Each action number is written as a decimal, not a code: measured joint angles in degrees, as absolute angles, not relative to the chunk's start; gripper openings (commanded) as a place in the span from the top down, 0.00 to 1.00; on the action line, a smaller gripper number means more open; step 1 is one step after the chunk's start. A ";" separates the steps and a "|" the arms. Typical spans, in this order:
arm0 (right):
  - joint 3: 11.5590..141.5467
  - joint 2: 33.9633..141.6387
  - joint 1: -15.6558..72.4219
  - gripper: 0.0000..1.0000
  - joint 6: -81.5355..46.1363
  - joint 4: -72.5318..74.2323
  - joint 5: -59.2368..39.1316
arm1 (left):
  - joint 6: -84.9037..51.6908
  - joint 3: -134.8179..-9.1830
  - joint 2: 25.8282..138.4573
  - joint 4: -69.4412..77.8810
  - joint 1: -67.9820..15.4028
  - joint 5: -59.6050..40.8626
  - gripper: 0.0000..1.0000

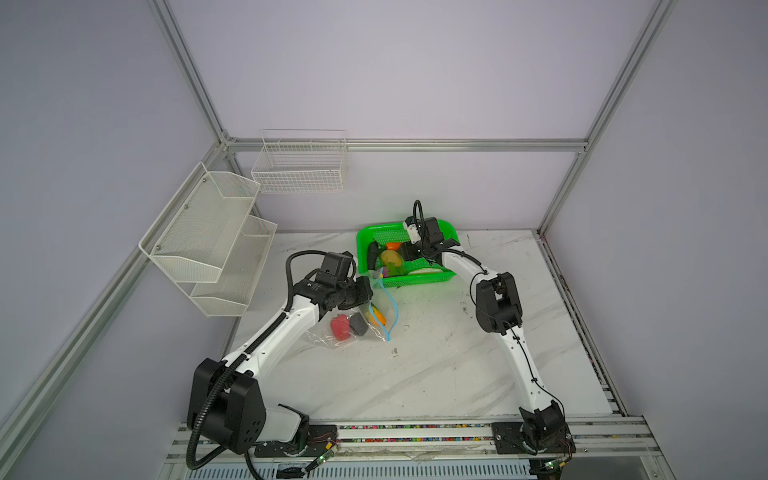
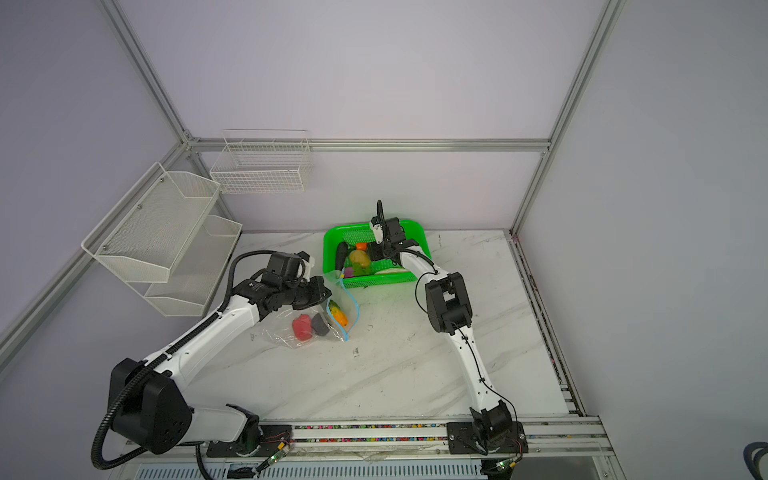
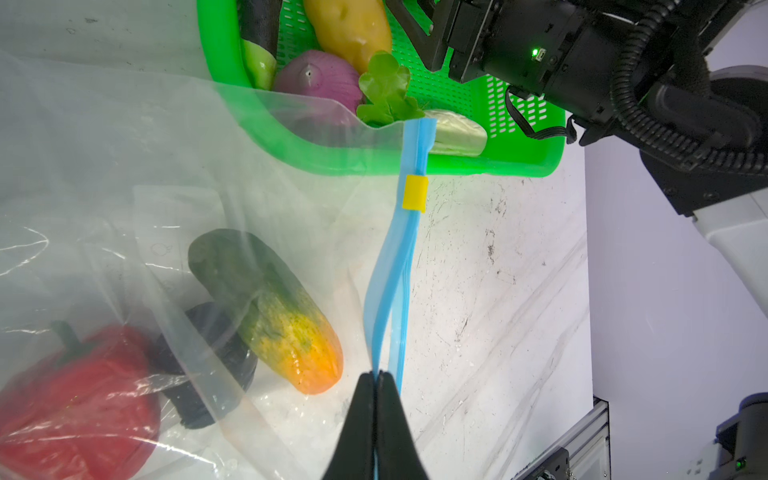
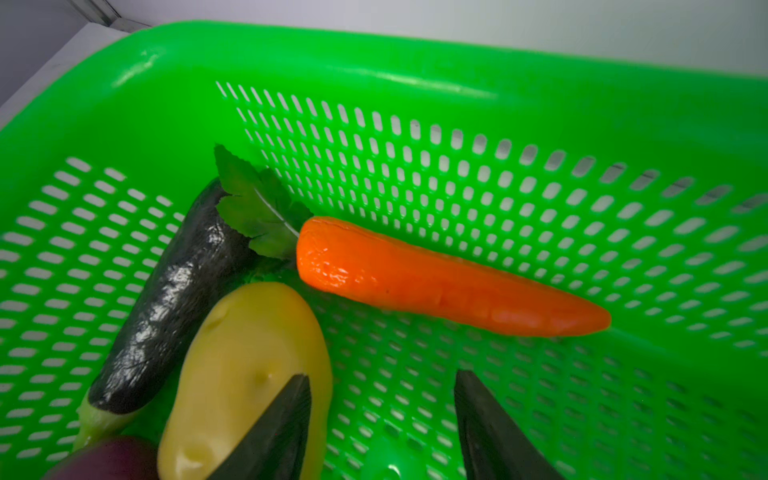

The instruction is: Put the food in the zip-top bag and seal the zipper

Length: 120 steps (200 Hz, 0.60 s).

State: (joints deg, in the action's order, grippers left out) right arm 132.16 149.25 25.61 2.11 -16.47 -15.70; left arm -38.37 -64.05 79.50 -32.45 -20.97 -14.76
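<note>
Now my left gripper [image 3: 376, 376] is fully closed and pinches the zipper [image 3: 409, 257], the light blue strip, on one lip of the zip-top bag [image 3: 174, 158]. Beyond my fingertips the two lips of the strip stand apart, so the mouth is open there. The yellow slider tab [image 3: 414, 192] sits near the far end of the strip, close to the green basket [image 3: 224, 70]. The bag lies on the white table [image 1: 415, 374], and one corner reaches the basket's rim. Inside the bag I see a red pepper [image 3: 79, 399], a dark piece [image 3: 208, 365] touching it, and a green-and-orange piece [image 3: 286, 320] lying on the dark one.

My right gripper [image 4: 382, 378] is inside the basket with the jaws apart and nothing between them. One finger is in front of the yellow potato [image 4: 245, 357]; whether it touches, I cannot tell. The orange carrot [image 4: 449, 286] lies ahead on the basket floor, and the dark eggplant [image 4: 174, 299] lies beside the potato. The purple onion [image 3: 320, 81] and the white radish [image 3: 457, 133] are also in the basket.
</note>
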 measured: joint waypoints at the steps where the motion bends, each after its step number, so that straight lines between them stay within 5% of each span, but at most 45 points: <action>1: 132.31 149.32 25.61 0.40 2.09 -16.47 -15.75 | -38.37 -64.05 79.50 -32.45 -20.97 -14.76 1.00; 120: 146.50 159.87 24.67 0.29 -4.86 -13.28 -18.94 | -38.35 -64.07 79.66 -34.02 -20.64 -14.83 1.00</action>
State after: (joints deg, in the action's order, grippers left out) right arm 146.50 159.87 24.67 -4.86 -13.28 -18.94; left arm -38.35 -64.07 79.66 -34.02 -20.64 -14.83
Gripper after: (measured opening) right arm 0.711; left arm 0.047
